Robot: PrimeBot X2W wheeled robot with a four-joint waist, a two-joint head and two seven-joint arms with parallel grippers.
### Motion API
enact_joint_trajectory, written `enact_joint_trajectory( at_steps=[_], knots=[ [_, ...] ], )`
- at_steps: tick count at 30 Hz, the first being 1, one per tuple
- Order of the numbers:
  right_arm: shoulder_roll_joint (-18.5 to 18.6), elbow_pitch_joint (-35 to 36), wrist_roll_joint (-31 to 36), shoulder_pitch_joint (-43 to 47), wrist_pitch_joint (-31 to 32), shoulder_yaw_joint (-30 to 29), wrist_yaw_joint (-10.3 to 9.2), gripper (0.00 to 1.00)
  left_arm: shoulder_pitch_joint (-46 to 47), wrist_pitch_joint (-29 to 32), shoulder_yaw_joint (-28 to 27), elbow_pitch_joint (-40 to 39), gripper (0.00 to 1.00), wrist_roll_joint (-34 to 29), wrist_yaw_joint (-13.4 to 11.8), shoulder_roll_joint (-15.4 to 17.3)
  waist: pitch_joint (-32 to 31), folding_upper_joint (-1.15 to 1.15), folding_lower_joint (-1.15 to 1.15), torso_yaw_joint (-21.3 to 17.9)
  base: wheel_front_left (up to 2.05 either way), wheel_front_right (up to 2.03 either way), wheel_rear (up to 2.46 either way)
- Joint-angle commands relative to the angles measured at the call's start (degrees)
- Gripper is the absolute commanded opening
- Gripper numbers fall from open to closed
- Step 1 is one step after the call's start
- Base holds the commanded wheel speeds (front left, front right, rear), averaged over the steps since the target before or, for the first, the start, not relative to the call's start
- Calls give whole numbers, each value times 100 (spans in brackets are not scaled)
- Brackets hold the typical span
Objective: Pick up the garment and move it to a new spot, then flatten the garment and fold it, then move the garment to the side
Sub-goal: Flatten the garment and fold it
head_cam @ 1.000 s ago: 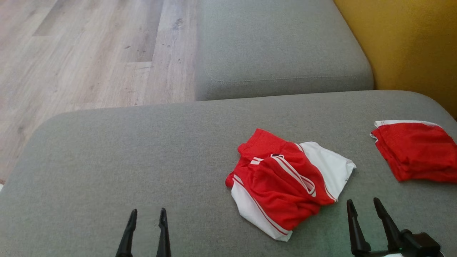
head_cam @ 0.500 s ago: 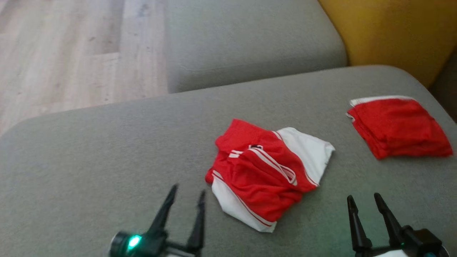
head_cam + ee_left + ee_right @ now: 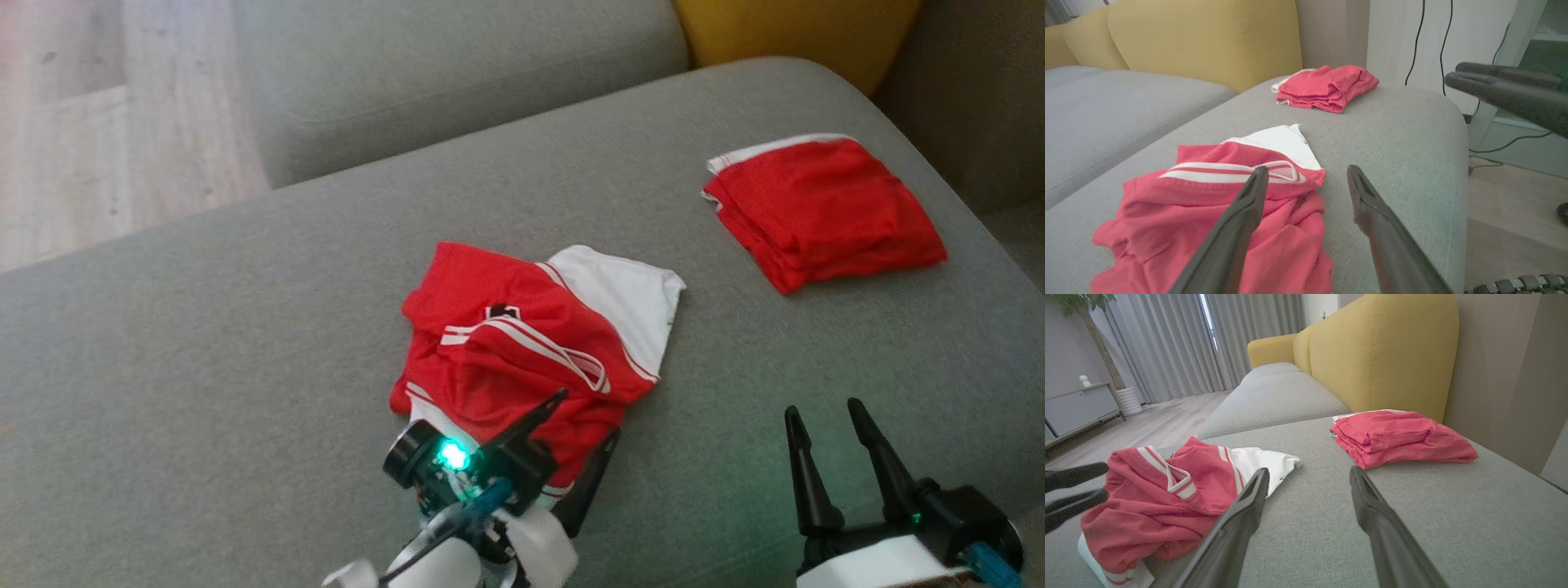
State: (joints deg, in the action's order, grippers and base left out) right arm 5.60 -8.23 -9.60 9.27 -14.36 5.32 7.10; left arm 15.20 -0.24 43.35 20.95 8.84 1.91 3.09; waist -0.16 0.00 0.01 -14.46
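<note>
The left gripper (image 3: 588, 412) is the nearer tool, with its two long dark fingers spread wide and nothing between them. It hangs over the near edge of the crumpled red-and-white jersey (image 3: 522, 343). In the left wrist view one finger crosses the red cloth and the other stands over bare cushion, so the hem runs roughly between them. From this gripper the heap spreads ahead and to its left, and its long axis slants away toward a white panel at the far end.

The right gripper (image 3: 823, 407) is also open and empty, poised above the cushion. The jersey lies off to its left, near but not touching. Ahead of this gripper and slightly to its right, a folded red garment (image 3: 824, 212) sits well apart from the jersey.

The jersey is thin, slightly glossy sports mesh, bunched into soft ridges, with white stripe trim and white side panels — limp stuff that will likely sag and trail when lifted. Under it is a grey woven sofa cushion (image 3: 204, 343), flat and matte, with rounded edges. Beyond it stands a yellow backrest (image 3: 784, 33).

The pick-up looks not yet begun; the left arm seems best placed to pinch a raised fold.
</note>
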Motion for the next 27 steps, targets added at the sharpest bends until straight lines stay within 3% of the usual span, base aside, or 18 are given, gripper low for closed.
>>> enact_joint_trajectory(
  at_steps=[1,9,22,23,24,25,26,27],
  knots=[
    [80,176,-44,-284,-63,135,39,100,401,192,-23,-104,100,79,-85,-21,180,0,-1,-180,0,0,0],
    [46,154,-93,-459,-63,212,39,100,1185,775,388,376,100,-116,-438,-21,428,0,-1,-376,0,0,0],
    [62,101,-147,-669,-63,303,39,100,1745,888,668,1187,100,108,-373,-21,621,0,-1,-567,0,0,0],
    [66,97,-154,-677,-63,316,39,100,1774,858,687,1250,80,123,-375,-21,624,0,-1,-587,0,0,0],
    [71,91,-162,-685,-63,325,39,100,1799,839,715,1322,47,133,-368,-21,623,0,-1,-611,0,0,0],
    [73,87,-167,-692,-63,323,39,100,1818,818,735,1387,29,152,-364,-21,621,0,-1,-636,0,0,0],
    [75,83,-172,-701,-63,327,39,100,1840,770,746,1436,1,173,-371,-21,619,0,-1,-663,0,0,0],
    [78,79,-175,-709,-63,336,39,100,1860,729,756,1492,0,192,-379,-21,612,0,-1,-690,0,0,0]
  ],
)
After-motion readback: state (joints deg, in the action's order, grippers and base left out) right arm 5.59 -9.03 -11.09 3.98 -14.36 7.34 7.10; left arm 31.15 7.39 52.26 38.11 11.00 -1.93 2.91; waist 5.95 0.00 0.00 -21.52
